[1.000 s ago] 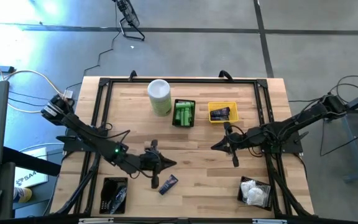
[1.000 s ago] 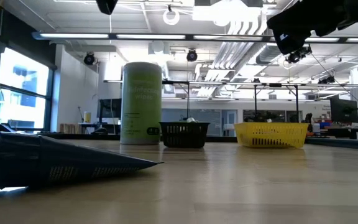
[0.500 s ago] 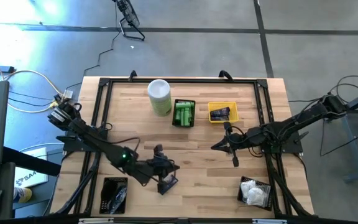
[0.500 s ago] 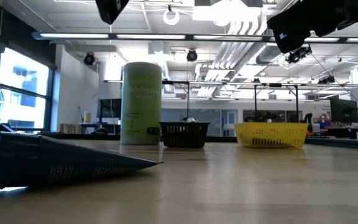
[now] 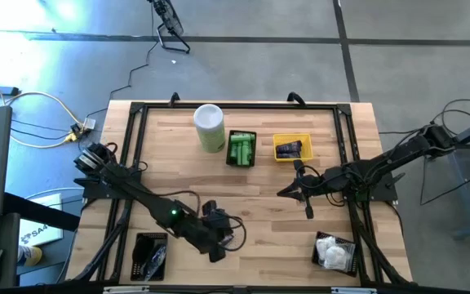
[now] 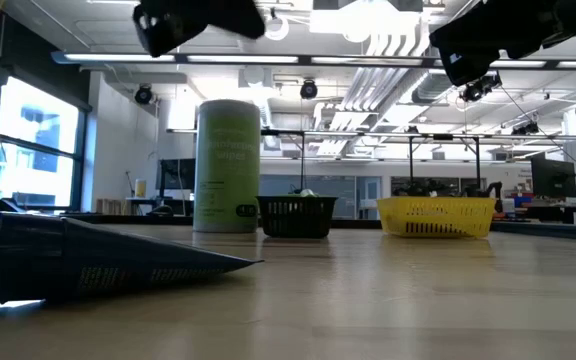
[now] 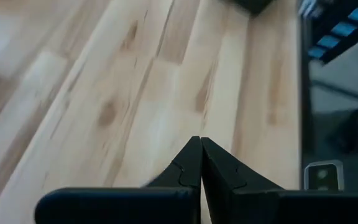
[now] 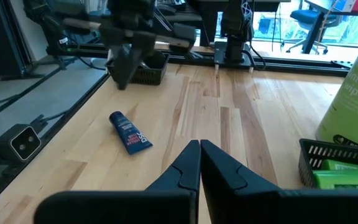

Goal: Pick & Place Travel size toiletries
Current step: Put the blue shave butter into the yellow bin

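On the wood directly below the empty, shut left tool [image 5: 217,255], a navy tube [image 8: 129,131].

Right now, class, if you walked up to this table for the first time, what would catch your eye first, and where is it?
The tall white-and-green canister at the table's far edge, with a black basket of green bottles and a yellow basket in a row beside it. Near the front edge, the left gripper, shut, hovers over a lone navy tube on the bare wood.
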`<state>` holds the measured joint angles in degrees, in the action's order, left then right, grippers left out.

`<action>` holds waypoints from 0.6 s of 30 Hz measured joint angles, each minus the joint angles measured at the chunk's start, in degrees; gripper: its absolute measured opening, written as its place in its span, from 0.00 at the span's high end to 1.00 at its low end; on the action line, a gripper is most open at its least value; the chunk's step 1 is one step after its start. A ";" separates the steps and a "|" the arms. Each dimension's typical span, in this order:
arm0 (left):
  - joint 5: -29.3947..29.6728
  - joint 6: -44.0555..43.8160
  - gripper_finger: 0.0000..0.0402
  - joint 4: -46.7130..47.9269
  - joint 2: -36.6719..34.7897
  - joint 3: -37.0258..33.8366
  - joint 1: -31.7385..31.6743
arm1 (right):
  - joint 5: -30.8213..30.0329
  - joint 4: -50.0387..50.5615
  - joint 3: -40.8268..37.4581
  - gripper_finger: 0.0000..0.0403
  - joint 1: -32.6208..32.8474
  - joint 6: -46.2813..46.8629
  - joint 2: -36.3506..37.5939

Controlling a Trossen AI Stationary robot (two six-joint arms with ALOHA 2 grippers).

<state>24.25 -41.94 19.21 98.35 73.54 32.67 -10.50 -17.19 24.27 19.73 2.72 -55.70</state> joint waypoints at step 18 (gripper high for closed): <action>-11.45 -15.41 1.00 19.64 8.74 12.37 3.55 | 0.02 0.46 0.00 0.99 0.02 0.28 0.00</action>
<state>12.80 -57.35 38.85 107.09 85.91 36.22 -10.48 -16.73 24.27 19.75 3.00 -55.70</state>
